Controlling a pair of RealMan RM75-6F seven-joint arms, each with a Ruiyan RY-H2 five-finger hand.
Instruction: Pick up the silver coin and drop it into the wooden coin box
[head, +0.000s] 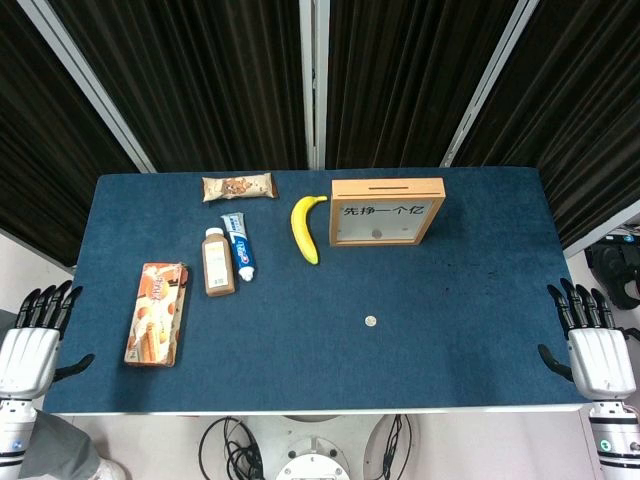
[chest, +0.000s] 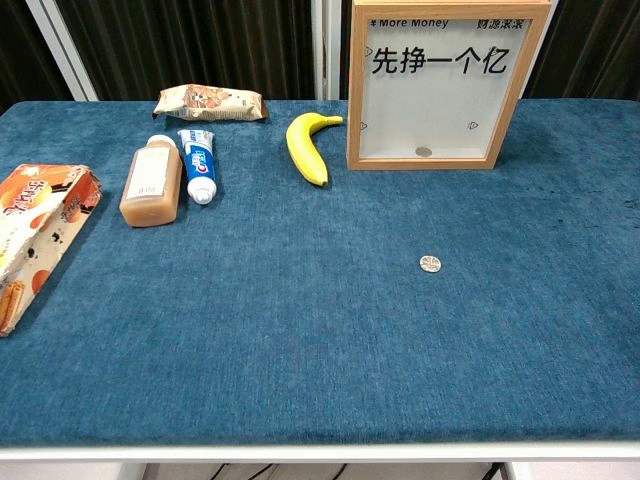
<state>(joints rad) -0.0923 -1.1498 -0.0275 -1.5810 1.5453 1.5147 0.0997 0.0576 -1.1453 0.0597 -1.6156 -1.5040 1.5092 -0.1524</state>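
Small silver coin (head: 371, 321) lying flat on the blue table (head: 460, 290), lower middle of the frame, wooden box (head: 387, 211) standing upper middle beside a banana (head: 306, 228), left hand (head: 32, 340) and right hand (head: 597, 345) at bottom corners, fingers apart, holding nothing

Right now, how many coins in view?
2. One coin lies loose on the cloth in front of the coin box; a second coin sits inside the box behind its window. More may be hidden inside.
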